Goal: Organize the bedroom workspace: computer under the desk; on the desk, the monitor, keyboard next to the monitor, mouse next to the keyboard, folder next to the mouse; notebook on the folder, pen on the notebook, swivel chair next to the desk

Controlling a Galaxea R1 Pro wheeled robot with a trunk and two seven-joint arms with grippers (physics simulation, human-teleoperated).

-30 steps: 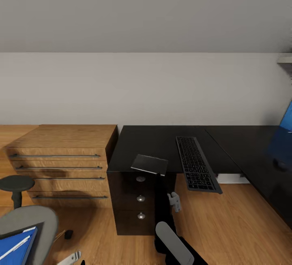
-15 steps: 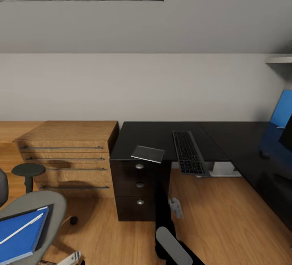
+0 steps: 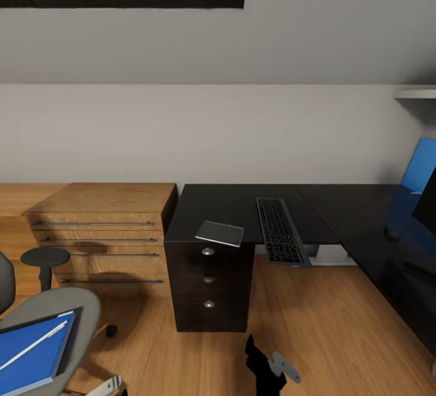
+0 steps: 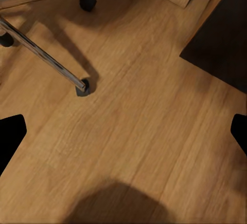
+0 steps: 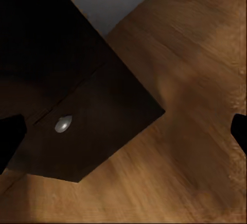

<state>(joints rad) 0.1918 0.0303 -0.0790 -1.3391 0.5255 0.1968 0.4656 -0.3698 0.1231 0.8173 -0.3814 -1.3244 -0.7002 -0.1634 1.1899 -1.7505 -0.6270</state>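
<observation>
The black-topped desk point(image 3: 236, 202) stands ahead with its dark drawer unit point(image 3: 209, 287). The dark notebook point(image 3: 220, 233) lies on the corner above the drawers. The keyboard point(image 3: 278, 229) lies beside it, its near end hanging over the desk's edge. The monitor point(image 3: 427, 202) is cut off at the right, with a small dark mouse point(image 3: 392, 234) near it. At the lower left, the blue folder point(image 3: 30, 353) lies on the swivel chair point(image 3: 72, 308) with the white pen point(image 3: 33, 344) on top. My right gripper point(image 3: 283, 367) point(image 5: 123, 134) is open, low over the floor by the drawers. My left gripper point(image 4: 123, 136) is open over the floor beside the chair's base point(image 4: 46, 59).
A low light-wood cabinet point(image 3: 103, 232) stands left of the desk, against the grey wall. A blue back panel point(image 3: 421, 166) rises at the far right. A white pedestal leg point(image 3: 330, 255) stands under the desk. Bare wood floor point(image 3: 321, 329) spreads in front of the desk.
The camera has pulled back and shifted, so more of the chair and folder shows. My right arm has dropped from beside the drawer unit to the bottom of the head view.
</observation>
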